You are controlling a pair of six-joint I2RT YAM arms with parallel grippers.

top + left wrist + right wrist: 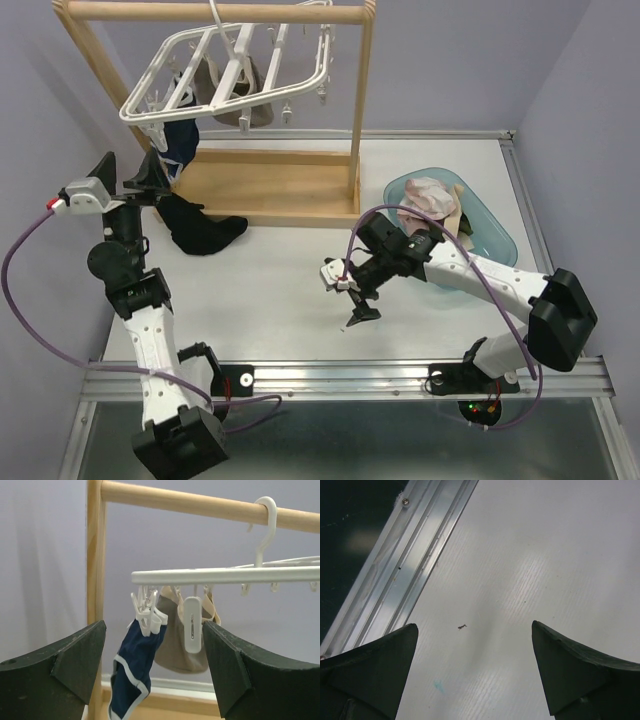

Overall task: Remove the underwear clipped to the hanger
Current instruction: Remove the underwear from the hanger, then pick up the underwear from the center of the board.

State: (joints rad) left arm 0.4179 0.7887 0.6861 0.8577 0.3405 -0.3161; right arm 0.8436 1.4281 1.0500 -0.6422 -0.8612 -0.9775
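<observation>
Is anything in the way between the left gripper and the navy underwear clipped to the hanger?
Nothing visible. The left gripper has its jaws open and faces the navy underwear across open air. The wooden post stands beside that path, not across it.

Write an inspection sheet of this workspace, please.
Surface: white table, bare under the right gripper.
Job's things: white hanger hooked on the wooden stand; navy underwear and a beige piece clipped to it; black piece on the table; pale pieces in the blue tub.
Clutter: nothing seen.
Grippers: left gripper open, empty, facing the navy underwear; right gripper open, empty.
Cables: purple cable looping off each arm.
Surroundings: lilac walls, metal rail at the near edge.
</observation>
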